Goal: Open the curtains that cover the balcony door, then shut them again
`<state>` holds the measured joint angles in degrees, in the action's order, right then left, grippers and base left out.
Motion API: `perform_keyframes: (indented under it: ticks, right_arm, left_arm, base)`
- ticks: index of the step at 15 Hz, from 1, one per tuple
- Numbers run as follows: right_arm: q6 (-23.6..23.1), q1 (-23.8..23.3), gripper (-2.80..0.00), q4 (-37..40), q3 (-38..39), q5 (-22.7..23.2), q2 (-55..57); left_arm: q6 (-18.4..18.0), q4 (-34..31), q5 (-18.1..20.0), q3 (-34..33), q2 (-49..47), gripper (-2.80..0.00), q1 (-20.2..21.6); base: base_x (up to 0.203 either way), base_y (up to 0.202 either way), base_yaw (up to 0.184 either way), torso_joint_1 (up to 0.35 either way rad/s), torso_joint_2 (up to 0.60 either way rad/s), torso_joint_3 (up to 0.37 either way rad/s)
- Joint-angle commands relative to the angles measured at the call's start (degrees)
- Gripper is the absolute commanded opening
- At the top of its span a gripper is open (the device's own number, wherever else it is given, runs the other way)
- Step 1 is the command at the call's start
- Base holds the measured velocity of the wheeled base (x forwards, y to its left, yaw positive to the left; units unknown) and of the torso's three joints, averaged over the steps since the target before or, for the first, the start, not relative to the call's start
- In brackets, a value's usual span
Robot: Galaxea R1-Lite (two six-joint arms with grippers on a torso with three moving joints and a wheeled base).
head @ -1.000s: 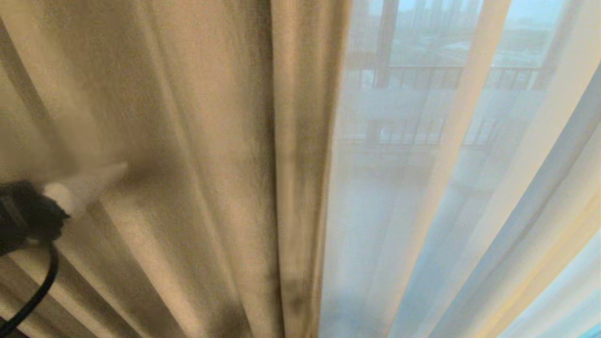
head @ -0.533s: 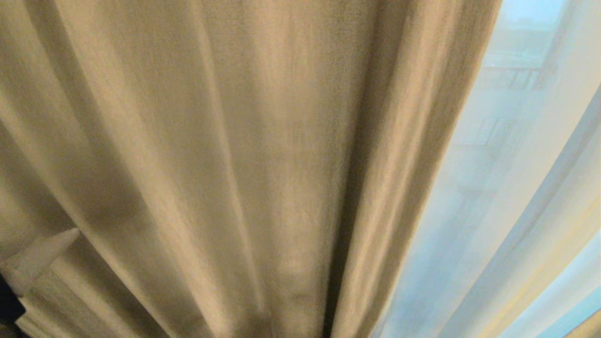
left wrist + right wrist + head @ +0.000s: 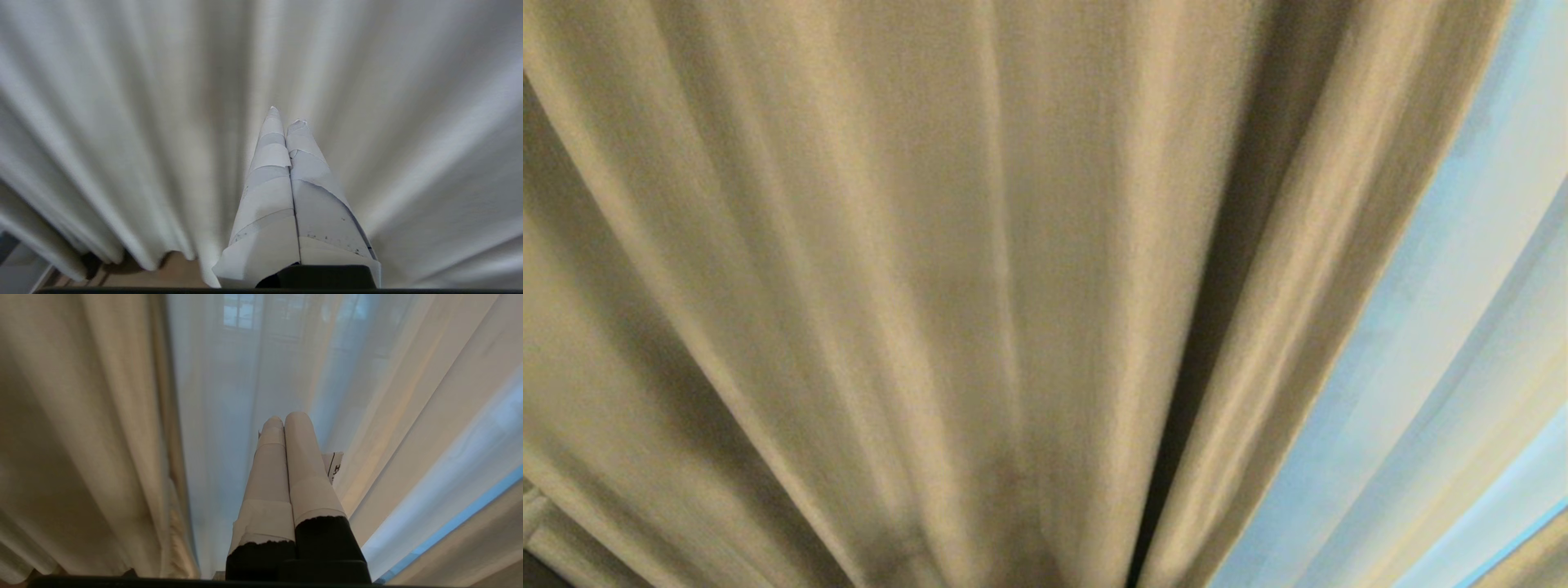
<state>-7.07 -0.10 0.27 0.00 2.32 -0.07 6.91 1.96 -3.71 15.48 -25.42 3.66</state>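
Note:
The heavy cream curtain (image 3: pixel 980 294) fills most of the head view, and its edge falls diagonally at the right. Beside it only a strip of the sheer curtain (image 3: pixel 1462 343) shows. The balcony door is hidden behind both layers. My left gripper (image 3: pixel 284 116) is shut with its taped fingers pressed together and nothing between them. It points at the cream curtain's folds (image 3: pixel 163 122) close ahead. My right gripper (image 3: pixel 286 418) is shut too and empty. It faces the sheer curtain (image 3: pixel 245 396), with the cream curtain's edge (image 3: pixel 163 416) beside it. Neither gripper shows in the head view.
A strip of tan floor (image 3: pixel 163 273) shows under the cream curtain's hem in the left wrist view. Faint outlines of a building (image 3: pixel 239 314) come through the sheer in the right wrist view.
The cream curtain's edge has swept to the right across the sheer and covers most of it. The left gripper has dropped out of the head view at the lower left.

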Motion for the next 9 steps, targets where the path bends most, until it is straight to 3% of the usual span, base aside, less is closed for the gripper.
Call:
perform_keyframes:
  ticks: [1,6,9]
  right_arm:
    - [0.0,0.0,-2.8,0.0,0.0,0.1,0.1]
    - [0.0,0.0,-2.8,0.0,0.0,0.1,0.1]
    - [0.0,0.0,-2.8,0.0,0.0,0.1,0.1]
  left_arm:
    - [-1.1,-1.8,2.5,-3.3,9.1,-2.8,5.6]
    - [-2.0,-3.0,3.0,-7.9,9.7,-2.8,6.7]
    - [-3.3,9.0,3.0,-14.8,9.7,-2.8,6.7]
  base:
    - [0.0,0.0,0.0,0.0,0.0,0.0]
    - [0.0,0.0,0.0,0.0,0.0,0.0]
    - [0.0,0.0,0.0,0.0,0.0,0.0]
